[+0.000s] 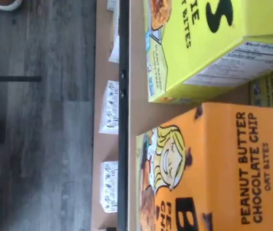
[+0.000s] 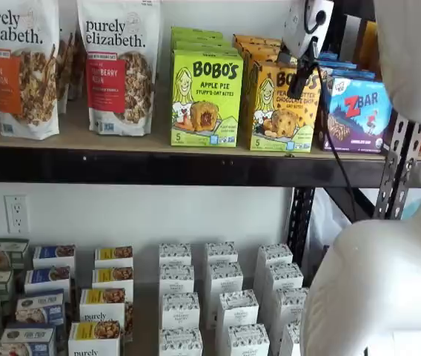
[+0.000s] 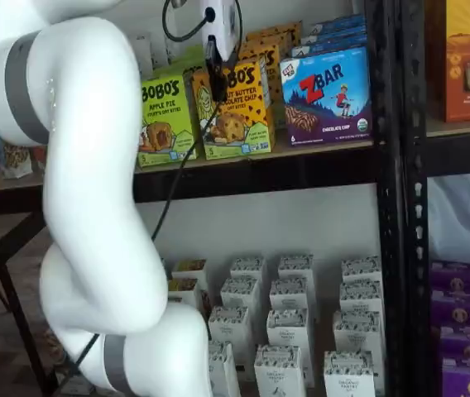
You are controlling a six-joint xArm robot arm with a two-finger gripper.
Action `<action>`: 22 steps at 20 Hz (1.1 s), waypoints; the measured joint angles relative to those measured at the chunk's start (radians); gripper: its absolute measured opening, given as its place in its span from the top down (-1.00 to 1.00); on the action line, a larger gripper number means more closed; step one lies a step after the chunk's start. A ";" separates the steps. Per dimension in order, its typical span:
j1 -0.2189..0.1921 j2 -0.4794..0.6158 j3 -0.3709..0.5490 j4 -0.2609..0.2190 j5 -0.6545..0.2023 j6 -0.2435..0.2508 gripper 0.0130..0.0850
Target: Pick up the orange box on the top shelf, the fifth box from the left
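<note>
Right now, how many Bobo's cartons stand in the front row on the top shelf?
2: the lime-green apple pie carton and the orange box beside it. Others stand behind both, partly hidden.

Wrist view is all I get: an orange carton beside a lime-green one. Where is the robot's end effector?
Observer: In a shelf view, the white-bodied, black-fingered end effector hangs in front of the yellow-orange cardboard box. I cannot tell whether its fingers are open.
Operator: What stands on that box's other side?
Observer: A blue-purple ZBAR carton, on the same light-tan wooden top shelf.
Operator: Anything further along?
Observer: Two white Purely Elizabeth granola bags stand at the far end.
</note>
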 joint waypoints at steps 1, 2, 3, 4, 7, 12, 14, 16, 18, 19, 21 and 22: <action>0.002 -0.002 0.006 -0.002 -0.007 0.001 -1.00; 0.003 -0.002 0.008 -0.003 -0.009 0.002 -1.00; 0.004 -0.001 0.009 -0.004 -0.010 0.002 -1.00; 0.005 -0.001 0.010 -0.006 -0.011 0.003 -1.00; 0.005 0.002 0.011 -0.008 -0.014 0.003 -1.00; 0.003 0.008 0.004 -0.009 -0.008 0.000 -0.78; 0.001 0.010 0.000 -0.009 -0.003 -0.001 -0.67; 0.000 0.012 -0.003 -0.008 0.001 -0.002 -0.56; -0.001 0.012 -0.006 -0.007 0.003 -0.002 -0.44; -0.001 0.013 -0.007 -0.007 0.005 -0.003 -0.33; -0.002 0.015 -0.011 -0.006 0.008 -0.003 -0.22; -0.003 0.015 -0.012 -0.005 0.009 -0.003 -0.22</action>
